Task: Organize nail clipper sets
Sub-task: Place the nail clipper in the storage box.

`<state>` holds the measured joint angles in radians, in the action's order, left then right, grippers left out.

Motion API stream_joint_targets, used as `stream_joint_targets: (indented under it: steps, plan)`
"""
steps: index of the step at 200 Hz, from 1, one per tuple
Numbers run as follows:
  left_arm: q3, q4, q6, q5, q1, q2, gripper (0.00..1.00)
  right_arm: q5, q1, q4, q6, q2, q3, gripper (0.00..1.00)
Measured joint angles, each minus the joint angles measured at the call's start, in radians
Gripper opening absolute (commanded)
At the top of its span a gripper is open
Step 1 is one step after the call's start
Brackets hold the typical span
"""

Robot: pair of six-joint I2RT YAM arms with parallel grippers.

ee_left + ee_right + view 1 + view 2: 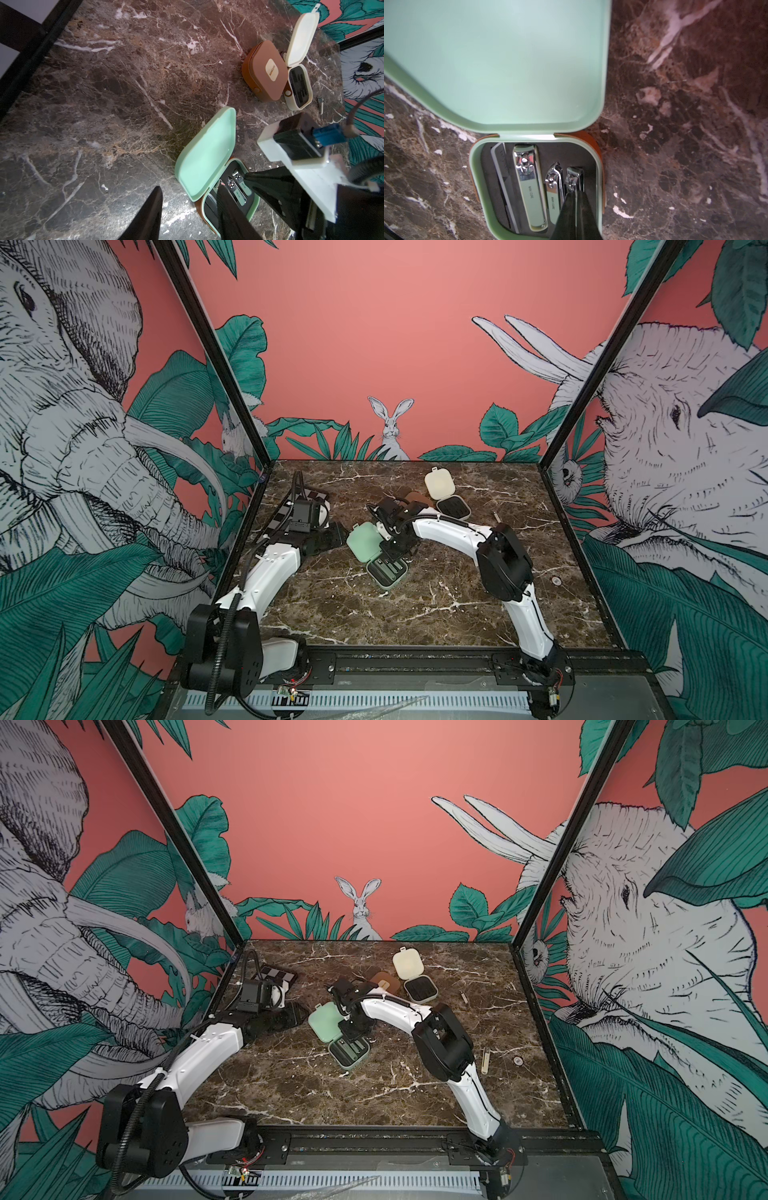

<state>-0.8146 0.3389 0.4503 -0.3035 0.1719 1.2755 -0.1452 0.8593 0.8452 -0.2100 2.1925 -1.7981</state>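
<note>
Marble table looks maybe halfway: brown case closed, mint case open mid-table and nearly filled, right gripper pinched shut over its small clipper, left gripper spread empty, cream case unfilled.

Dark brown, white-veined marble counter. Salmon-pink far wall with printed white rabbit and green leaves. Left elephant-print panel, right rhino-print panel. Even lighting.
</note>
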Motion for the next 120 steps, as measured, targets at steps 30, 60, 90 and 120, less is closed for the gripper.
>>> stream_joint_targets:
  steps: [30, 60, 90, 120]
  plan:
    - [-0.005, -0.003, 0.0, -0.003, -0.019, 0.029, 0.45, -0.005, 0.0, -0.012, 0.0, 0.0, 0.007, 0.06]
    - [-0.023, -0.021, 0.001, -0.016, -0.035, 0.079, 0.45, -0.005, 0.0, -0.019, -0.001, 0.003, 0.015, 0.06]
    - [-0.04, -0.041, 0.002, -0.022, -0.05, 0.118, 0.45, -0.005, -0.001, -0.031, -0.006, 0.004, 0.025, 0.06]
    - [-0.055, -0.07, 0.003, -0.028, -0.062, 0.166, 0.43, -0.008, -0.002, -0.037, -0.011, 0.004, 0.029, 0.05]
